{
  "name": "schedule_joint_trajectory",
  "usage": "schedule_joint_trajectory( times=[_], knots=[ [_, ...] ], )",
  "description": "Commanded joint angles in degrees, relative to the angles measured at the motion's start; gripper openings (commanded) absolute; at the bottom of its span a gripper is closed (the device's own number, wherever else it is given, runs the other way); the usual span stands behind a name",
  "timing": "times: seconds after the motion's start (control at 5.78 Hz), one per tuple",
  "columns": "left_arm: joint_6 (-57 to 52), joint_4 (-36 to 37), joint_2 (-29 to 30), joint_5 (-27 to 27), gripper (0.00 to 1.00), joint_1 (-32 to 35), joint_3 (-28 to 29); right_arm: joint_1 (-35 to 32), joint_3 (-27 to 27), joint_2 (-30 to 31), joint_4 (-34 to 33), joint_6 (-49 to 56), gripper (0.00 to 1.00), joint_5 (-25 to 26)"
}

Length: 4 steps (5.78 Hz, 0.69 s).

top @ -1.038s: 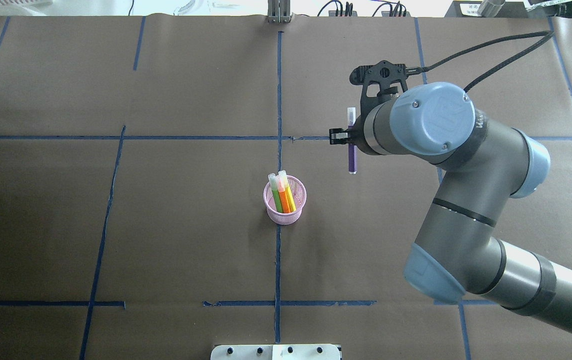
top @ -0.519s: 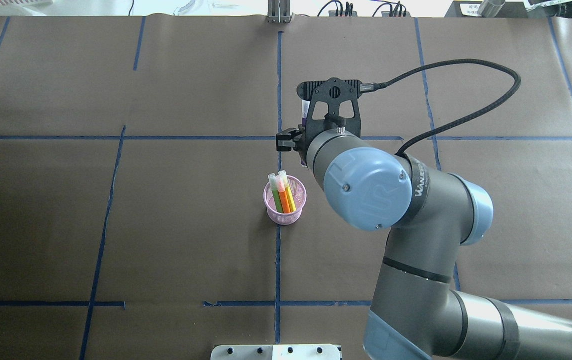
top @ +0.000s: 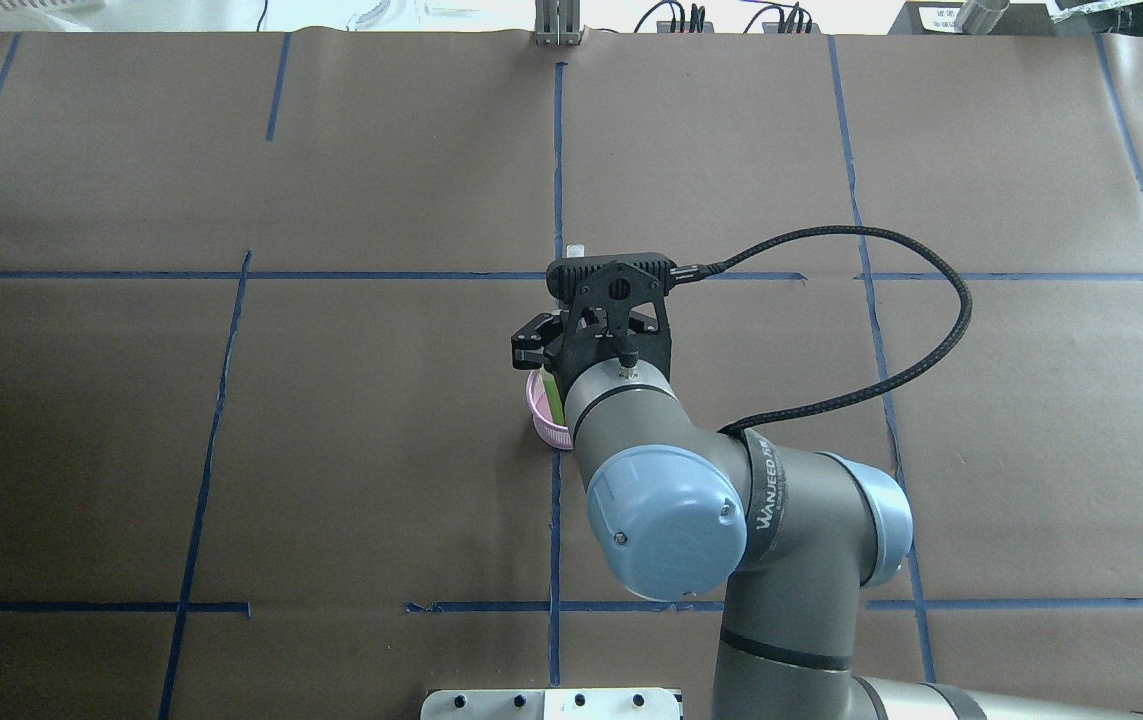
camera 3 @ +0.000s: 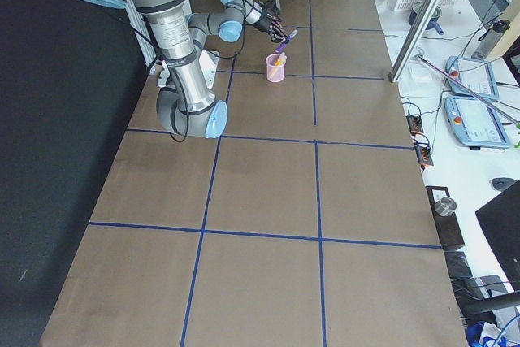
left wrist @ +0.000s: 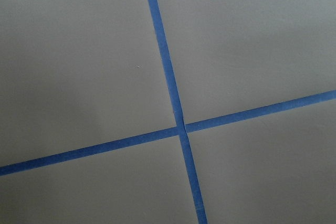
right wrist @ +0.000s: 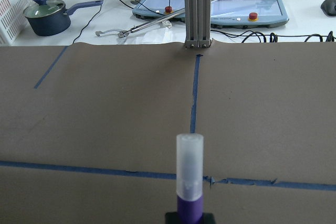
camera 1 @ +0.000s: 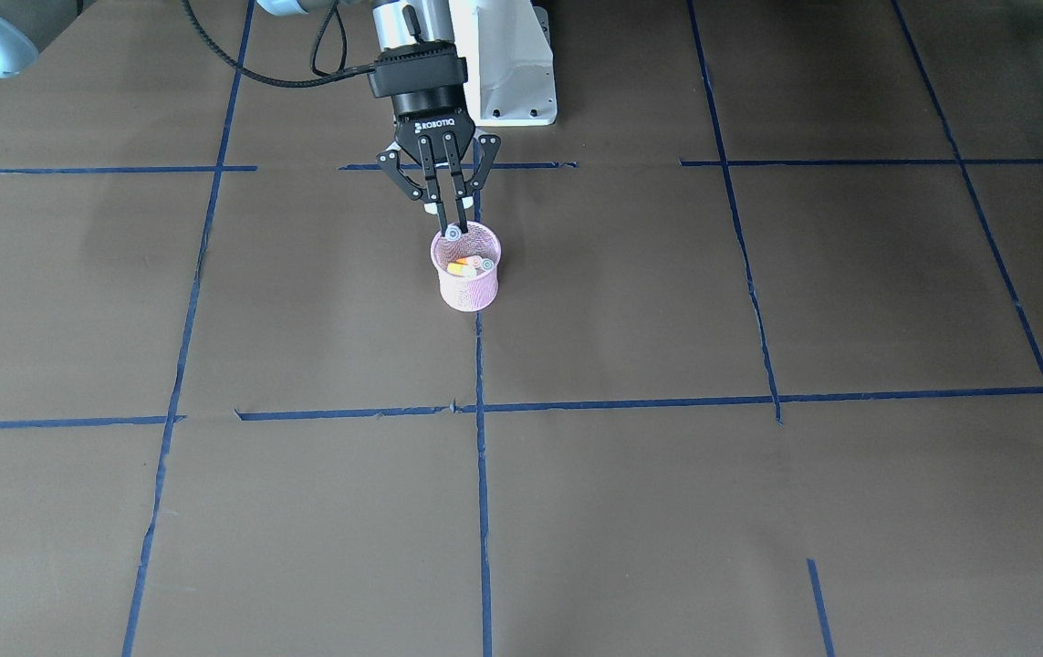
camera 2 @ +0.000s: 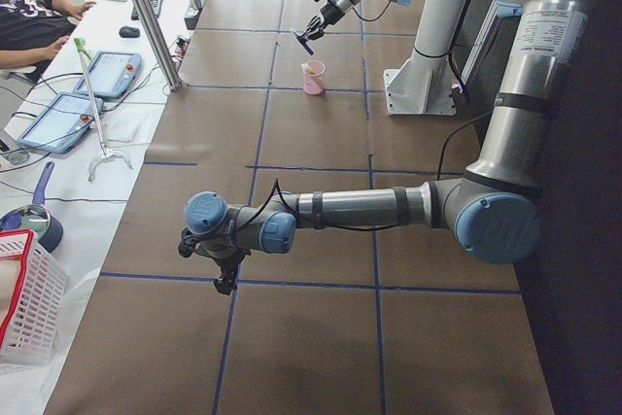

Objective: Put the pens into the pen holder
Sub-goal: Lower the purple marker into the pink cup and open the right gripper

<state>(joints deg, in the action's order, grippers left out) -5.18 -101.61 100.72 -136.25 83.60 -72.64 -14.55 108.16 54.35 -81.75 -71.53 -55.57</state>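
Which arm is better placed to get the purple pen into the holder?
Right. The right gripper is shut on the purple pen and hangs just above the pink pen holder. The left gripper is far off down the table, and its wrist camera shows only taped paper.

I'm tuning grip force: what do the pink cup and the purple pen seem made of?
The small round pink pen holder looks like coated wire mesh, probably metal: its wall is a fine see-through grid. The thick purple pen looks like smooth plastic: opaque barrel, frosted translucent cap end.
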Motion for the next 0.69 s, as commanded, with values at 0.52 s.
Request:
schedule_joint_trajectory(
  times=[0.52],
  knots=[
    [0.0, 0.1, 0.0, 1.1, 1.0, -0.3, 0.1, 2.4, -5.2, 3.8, 7.2, -1.3, 0.03, 2.6]
  ],
)
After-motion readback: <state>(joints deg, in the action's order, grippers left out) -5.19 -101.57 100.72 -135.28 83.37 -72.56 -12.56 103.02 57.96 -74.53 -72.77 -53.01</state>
